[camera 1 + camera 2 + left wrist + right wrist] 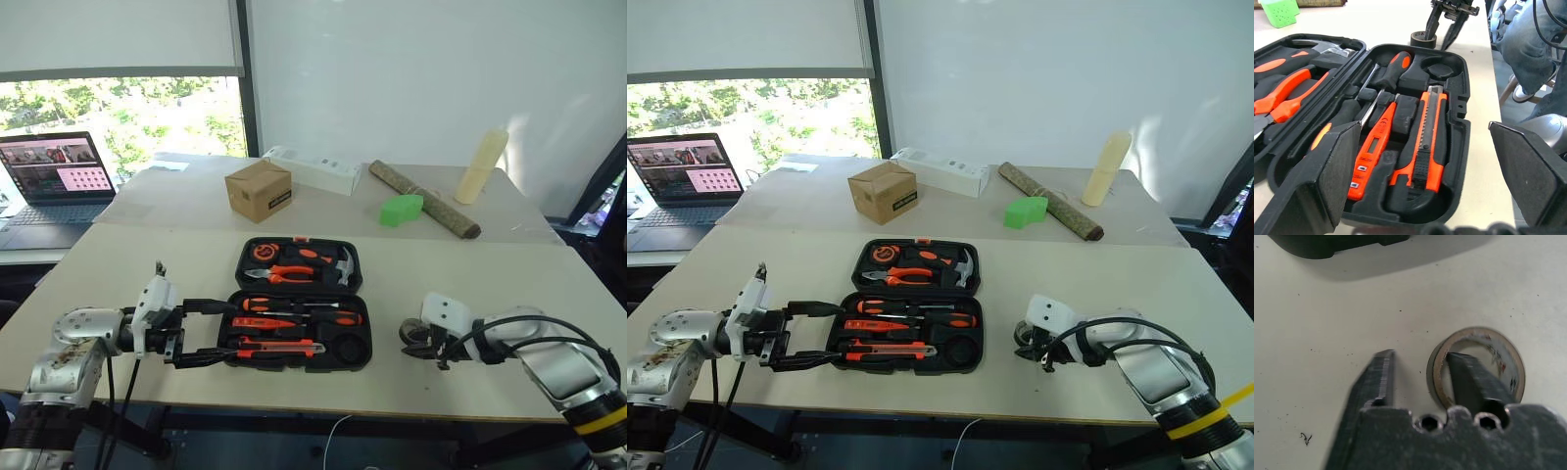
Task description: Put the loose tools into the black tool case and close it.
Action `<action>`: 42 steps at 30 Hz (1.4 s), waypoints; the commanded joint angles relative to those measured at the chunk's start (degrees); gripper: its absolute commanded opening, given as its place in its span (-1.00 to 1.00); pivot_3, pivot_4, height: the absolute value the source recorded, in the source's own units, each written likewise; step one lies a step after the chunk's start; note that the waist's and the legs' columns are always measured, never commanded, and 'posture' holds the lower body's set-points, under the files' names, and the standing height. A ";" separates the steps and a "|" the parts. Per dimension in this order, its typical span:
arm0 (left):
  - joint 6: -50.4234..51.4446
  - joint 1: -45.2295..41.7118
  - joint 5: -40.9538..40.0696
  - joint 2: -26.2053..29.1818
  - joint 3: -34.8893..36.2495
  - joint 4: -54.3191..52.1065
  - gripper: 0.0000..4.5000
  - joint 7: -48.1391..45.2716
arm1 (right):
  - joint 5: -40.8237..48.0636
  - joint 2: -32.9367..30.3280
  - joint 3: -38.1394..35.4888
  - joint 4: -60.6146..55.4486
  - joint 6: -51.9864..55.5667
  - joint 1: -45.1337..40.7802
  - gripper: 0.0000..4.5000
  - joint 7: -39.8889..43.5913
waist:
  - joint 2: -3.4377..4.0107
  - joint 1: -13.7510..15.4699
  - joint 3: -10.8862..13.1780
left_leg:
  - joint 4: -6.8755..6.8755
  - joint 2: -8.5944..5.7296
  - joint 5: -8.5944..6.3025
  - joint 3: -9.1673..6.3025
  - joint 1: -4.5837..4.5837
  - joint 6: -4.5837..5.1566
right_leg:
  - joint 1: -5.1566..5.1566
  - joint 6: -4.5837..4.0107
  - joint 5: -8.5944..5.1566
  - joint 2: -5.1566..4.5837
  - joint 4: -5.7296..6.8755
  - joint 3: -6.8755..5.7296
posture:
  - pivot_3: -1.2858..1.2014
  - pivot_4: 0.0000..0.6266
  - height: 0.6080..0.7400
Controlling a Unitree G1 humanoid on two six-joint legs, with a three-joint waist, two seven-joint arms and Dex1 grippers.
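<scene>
The black tool case (366,343) lies open on the table. In its slots lie screwdrivers (294,305), an orange tester (1374,152) and a utility knife (1425,142). Pliers (284,274) and a hammer sit in the far half. My left gripper (223,331) stands open at the case's left end, level, with nothing between its fingers. To the right of the case a small dark tape roll (1508,362) lies flat on the table. My right gripper (1420,357) points down at it. One finger is inside the ring and the other outside, a small gap off its wall.
A brown cardboard box (259,190), a long white box (313,169), a green block (400,209), a bark-covered log (423,199) and a cream bottle (483,166) stand on the far table. A laptop (54,181) is at far left. A person's leg in jeans (1520,44) shows beyond the table's right edge.
</scene>
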 commanded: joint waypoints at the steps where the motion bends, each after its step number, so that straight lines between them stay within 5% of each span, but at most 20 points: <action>1: 0.21 -2.17 -0.72 -0.63 -0.90 -1.80 1.00 0.13 | 1.41 -0.15 -3.78 0.24 -7.54 -2.18 -0.98 2.71 | 0.00 0.05 0.00 | 0.01 0.00 0.00 0.00 0.00 0.00 | 0.00 0.00 0.00 0.00 0.02 0.00 | 0.03 -0.52 1.00; 9: -0.92 -3.20 0.04 -1.10 -2.39 0.28 1.00 -0.86 | 19.62 4.01 -7.49 -11.39 -2.44 -6.99 -0.98 12.51 | 0.01 -0.35 0.01 | -0.04 0.03 0.05 0.00 0.04 -0.10 | -0.01 -0.11 0.07 0.19 0.03 0.01 | 0.03 -0.52 1.00; 17: -3.26 -1.06 0.75 -0.74 -2.44 1.49 1.00 -2.24 | 10.38 8.03 5.94 -13.22 5.23 -8.68 -0.98 7.11 | 0.01 0.01 0.01 | 0.03 0.01 0.05 0.01 -0.02 -0.09 | -0.07 -0.13 0.09 0.04 0.11 -0.01 | 0.03 -0.52 1.00; 29: -3.75 -1.01 1.28 0.37 -2.09 1.97 1.00 -2.59 | 1.62 8.71 13.04 -6.34 9.45 -13.23 -0.98 6.84 | 0.01 0.02 0.01 | 0.06 -0.01 0.07 0.04 -0.01 -0.13 | -0.05 -0.09 0.11 0.09 0.09 -0.02 | 0.03 -0.52 1.00; 31: -3.86 -1.36 1.58 0.36 -2.17 2.39 1.00 -2.31 | 2.77 8.40 13.43 -6.72 11.77 -14.40 -0.83 8.81 | 0.01 -0.04 0.01 | 0.07 -0.01 0.08 0.04 0.00 -0.14 | -0.03 -0.09 0.11 0.09 0.09 -0.02 | 0.03 -0.52 1.00; 37: -2.46 -0.80 1.44 1.22 -0.46 3.58 1.00 0.00 | 12.76 11.21 3.97 -9.90 9.52 -15.20 0.09 11.63 | 0.01 0.00 0.01 | 0.06 -0.01 0.08 0.03 -0.05 -0.14 | -0.08 -0.10 0.12 0.11 0.07 -0.03 | 0.03 -0.52 1.00; 42: -0.04 0.32 1.22 2.05 3.50 5.92 1.00 5.87 | 18.37 8.68 -5.79 -10.44 5.24 -10.59 0.09 13.94 | 0.01 0.05 0.01 | 0.01 0.03 0.07 0.02 -0.06 -0.13 | -0.04 -0.08 0.13 0.10 0.05 -0.05 | 0.03 -0.52 1.00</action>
